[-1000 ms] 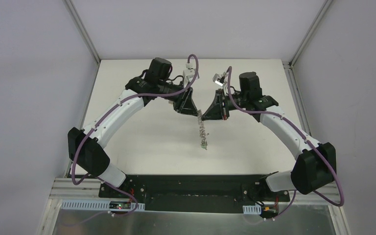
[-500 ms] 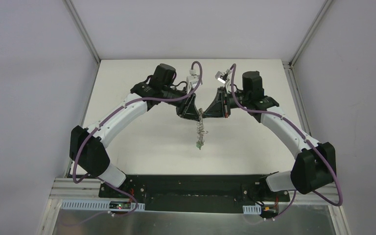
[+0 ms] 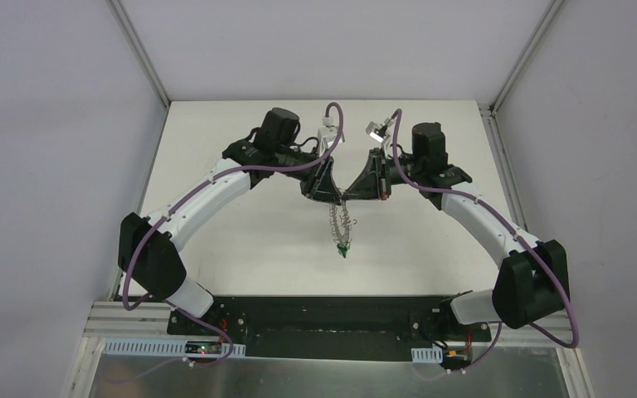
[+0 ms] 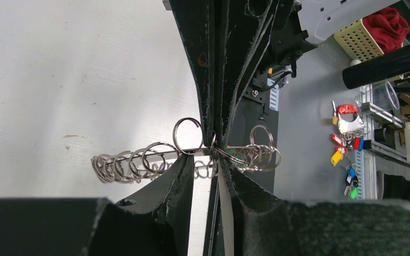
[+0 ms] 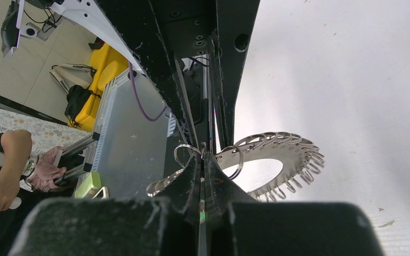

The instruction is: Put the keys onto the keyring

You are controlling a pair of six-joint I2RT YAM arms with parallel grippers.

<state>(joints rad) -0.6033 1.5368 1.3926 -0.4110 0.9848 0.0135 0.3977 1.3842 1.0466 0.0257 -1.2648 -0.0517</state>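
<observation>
Right gripper [image 5: 203, 160] pinched tight on the rim of the keyring [image 5: 298, 153], left gripper [image 4: 205, 166] meeting it tip to tip, jaws slightly apart astride the same rim, keyring hanging edge-on above the table [image 3: 249, 240], green key [image 3: 344, 249] dangling at its lowest end.

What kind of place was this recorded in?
Probably a robotics lab's recording cell: a white table boxed in by white panels on aluminium posts. The wrist views show coloured key tags and a person's arm beyond it.
</observation>
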